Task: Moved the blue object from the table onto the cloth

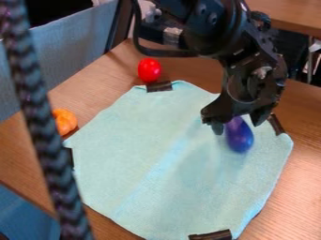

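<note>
A dark braided cord [39, 117] is seen nearest, slanted down the view's left side. Behind it, a blue surface [25, 213] is shown in the lower left corner. A pale aqua cloth [138, 173] is spread over the wooden bench [301, 178], and its near edge is overlapped by a strip of dark tape [212, 235]; a faint crease is seen across its middle.

Farther back, toward the cloth's right side, the smooth, rounded blue object [239, 138] is seen over the cloth, its upper end between the fingers of the black gripper [238, 123]. The fingers are parted and released, with a gap left between the right-hand one and the object; whether the cloth is touched by the object cannot be told. The gripper is carried by the black arm [216, 30], entered from the top edge.

An orange, lumpy toy [64, 121] is placed on the bench just beside the cloth's left edge. Farther off, a red round toy [149, 70] is set near another tape strip [158, 86] at the cloth's far edge.
</note>
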